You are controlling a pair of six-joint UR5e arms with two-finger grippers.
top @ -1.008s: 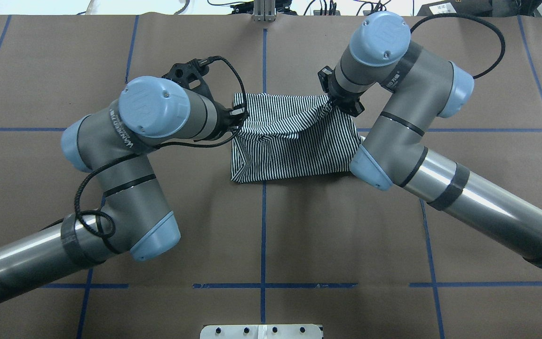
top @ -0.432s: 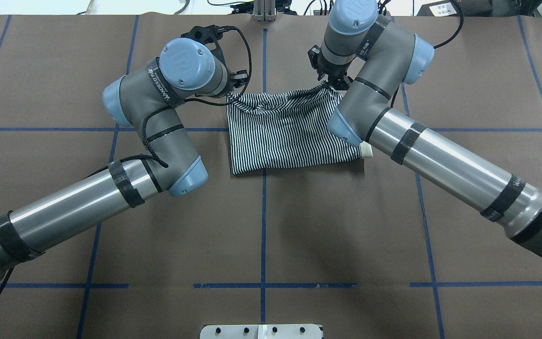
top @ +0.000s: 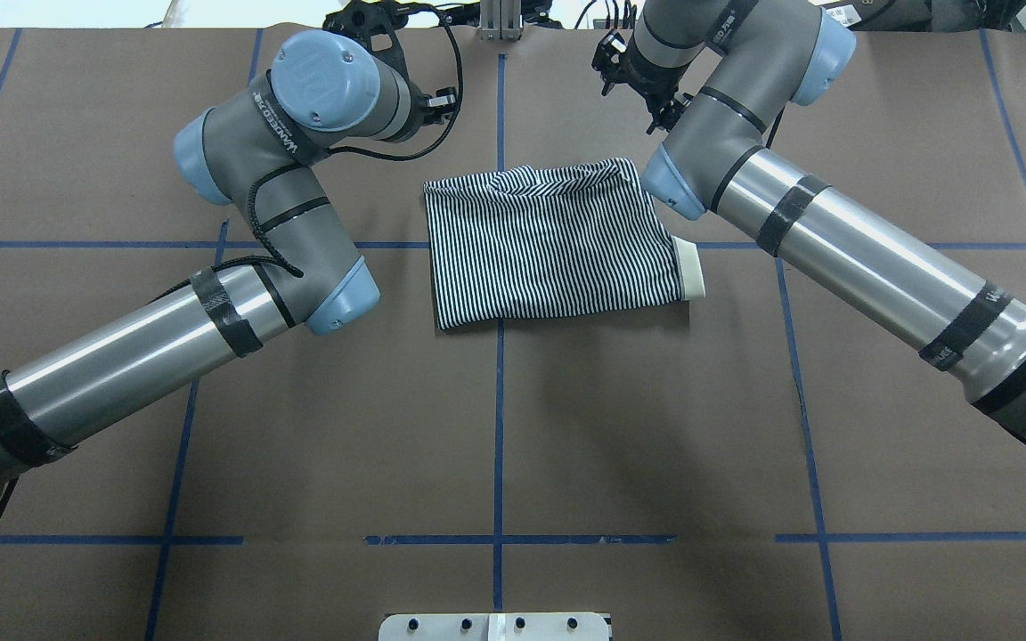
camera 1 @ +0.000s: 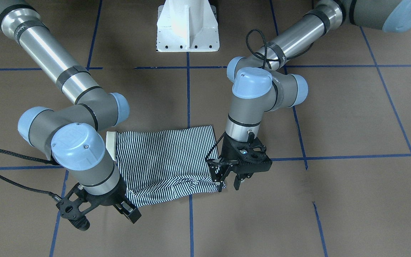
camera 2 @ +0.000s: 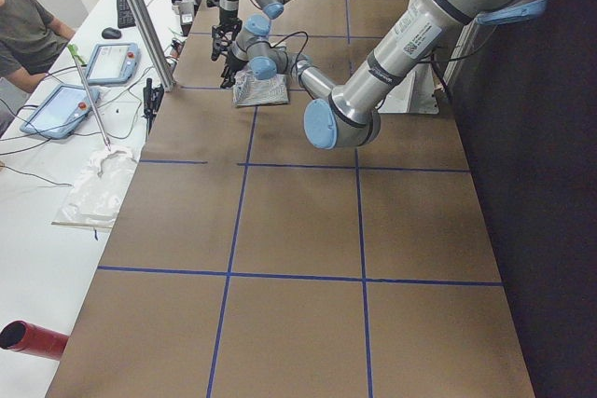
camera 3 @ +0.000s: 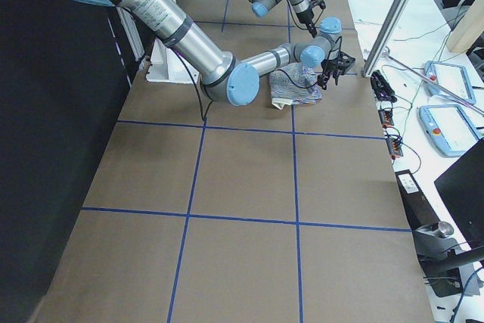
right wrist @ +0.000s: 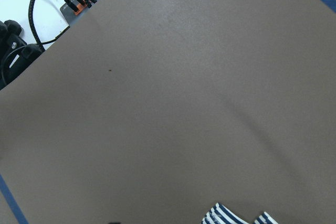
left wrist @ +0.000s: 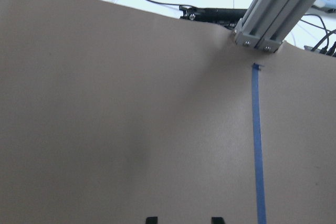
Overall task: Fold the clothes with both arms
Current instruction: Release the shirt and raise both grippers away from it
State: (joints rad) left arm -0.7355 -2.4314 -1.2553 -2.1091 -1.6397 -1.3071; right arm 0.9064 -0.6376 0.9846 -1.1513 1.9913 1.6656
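The striped shirt point(top: 549, 240) lies folded into a flat rectangle at the table's middle, its white collar point(top: 689, 267) poking out on the right side. Seen from the front, my left gripper point(camera 1: 229, 186) hangs open just past the shirt's point(camera 1: 166, 157) far corner, holding nothing. The left wrist view has its fingertips point(left wrist: 151, 219) apart over bare table. My right gripper point(camera 1: 130, 211) hovers at the other far corner, open and off the cloth. A bit of striped edge point(right wrist: 231, 216) shows at the bottom of the right wrist view.
The white pedestal base point(camera 1: 187, 26) stands on the robot's side. An aluminium post point(top: 500, 18) and cables line the far table edge. Beyond it, a white bench with tablets point(camera 2: 89, 72) and a seated person point(camera 2: 23, 30).
Both grippers pulled the shirt's edge toward the far side, then let it go and moved on past it. The shirt now lies flat.
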